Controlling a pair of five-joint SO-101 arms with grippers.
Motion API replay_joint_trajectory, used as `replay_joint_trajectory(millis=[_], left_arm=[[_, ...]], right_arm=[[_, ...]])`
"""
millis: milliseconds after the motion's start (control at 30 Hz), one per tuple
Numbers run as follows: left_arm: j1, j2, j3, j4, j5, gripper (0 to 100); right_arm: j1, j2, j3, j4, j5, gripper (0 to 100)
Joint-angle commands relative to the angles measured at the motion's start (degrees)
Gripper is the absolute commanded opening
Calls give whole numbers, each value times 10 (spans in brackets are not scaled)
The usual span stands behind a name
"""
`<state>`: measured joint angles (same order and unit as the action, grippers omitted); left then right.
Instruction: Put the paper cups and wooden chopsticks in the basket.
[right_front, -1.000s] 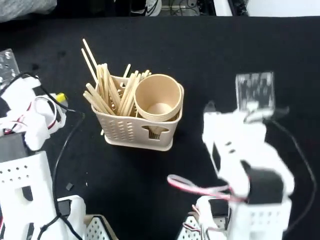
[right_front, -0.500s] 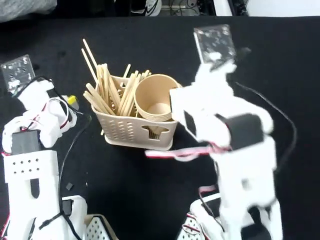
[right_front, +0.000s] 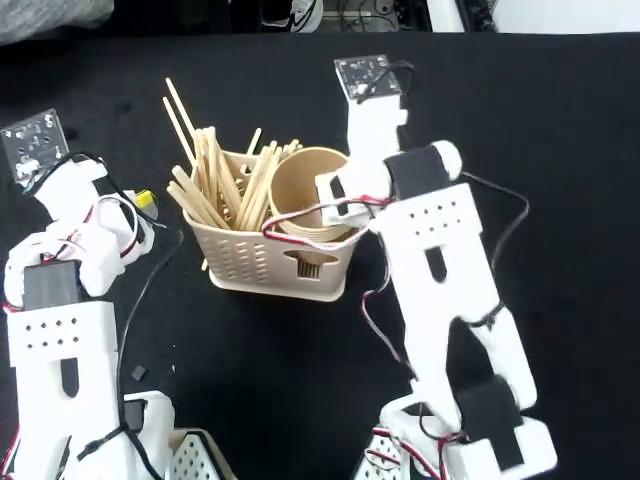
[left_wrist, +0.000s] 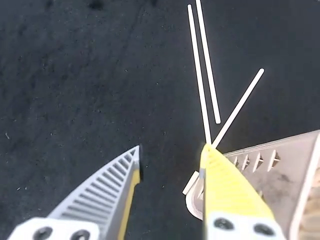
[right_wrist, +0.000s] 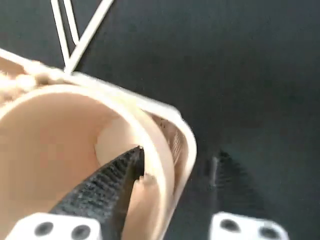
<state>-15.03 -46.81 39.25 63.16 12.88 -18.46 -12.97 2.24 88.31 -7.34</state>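
As both arms stand at the black table (right_front: 560, 110), the beige perforated basket (right_front: 268, 262) sits between them. In the basket's compartment on the left arm's side, wooden chopsticks (right_front: 215, 185) stand leaning, and some reach far out over the rim. Stacked paper cups (right_front: 312, 190) sit upright in the other compartment, on the right arm's side.

The right gripper (right_wrist: 176, 157) is at that side of the basket with its claw spread wide. Its black finger (right_wrist: 107, 190) is down inside the top cup, close to the cup wall. The other finger is outside the basket wall, so the cup rim and the basket rim are both between them. I cannot tell if either finger touches the cup.

The left gripper (left_wrist: 171, 150) hangs just beside the basket's chopstick corner, over bare table. Its claw is partly open and holds nothing, and its yellow-edged finger (left_wrist: 220, 190) is in front of the basket's corner.
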Motion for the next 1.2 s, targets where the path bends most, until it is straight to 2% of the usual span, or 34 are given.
replay_joint_trajectory(millis=[0, 167, 300, 667, 800, 933, 1167], left_arm=[[5, -7, -4, -11, 4, 198], [5, -2, -8, -11, 4, 198], [5, -1, -8, -14, 4, 198], [11, 0, -22, -18, 3, 198], [34, 11, -27, -55, 1, 202], [83, 83, -59, -76, 1, 202], [158, 322, -182, -73, 1, 203]], right_arm=[[-1, 48, -21, -2, 1, 77], [61, 95, -85, 39, 52, 9], [113, 135, -171, 126, 100, 11], [214, 175, -189, 129, 209, 11], [231, 147, -189, 129, 233, 11], [234, 115, -189, 129, 248, 11], [230, 91, -188, 129, 252, 11]])
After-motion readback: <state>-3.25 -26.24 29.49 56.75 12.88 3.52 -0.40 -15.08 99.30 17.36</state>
